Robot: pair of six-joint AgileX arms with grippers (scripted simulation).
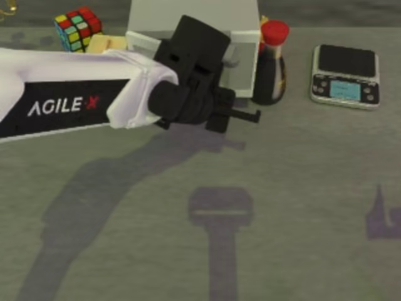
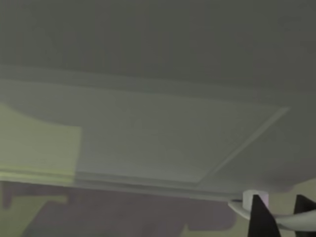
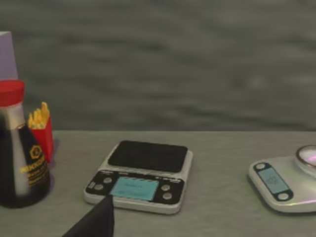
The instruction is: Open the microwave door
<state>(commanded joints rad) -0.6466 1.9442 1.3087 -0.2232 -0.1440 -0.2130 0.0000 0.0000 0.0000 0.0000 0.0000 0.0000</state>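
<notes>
- Left claw [image 1: 241, 118] is at the microwave [image 1: 194, 25] front; fingers straddle the door handle [image 2: 276, 217], apparently gripping it.
- Microwave door [image 2: 148, 143] appears still shut; opening remains.
- Right claw: state cannot be told.

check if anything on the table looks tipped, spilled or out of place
Nothing stands out. The soy sauce bottle stands upright beside the microwave, the black scale lies flat, and the left gripper is at the microwave's front.

Light-grey microwave [image 1: 241, 25], dull grey door window [image 2: 148, 143]. Multicolour Rubik's cube [image 1: 78, 28]. Dark soy sauce bottle [image 1: 270, 63] w/ red cap. Black-and-silver scale [image 1: 346, 76], pale blue display. White scale [image 3: 284, 182]. Red fries carton [image 3: 43, 132], yellow fries.
</notes>
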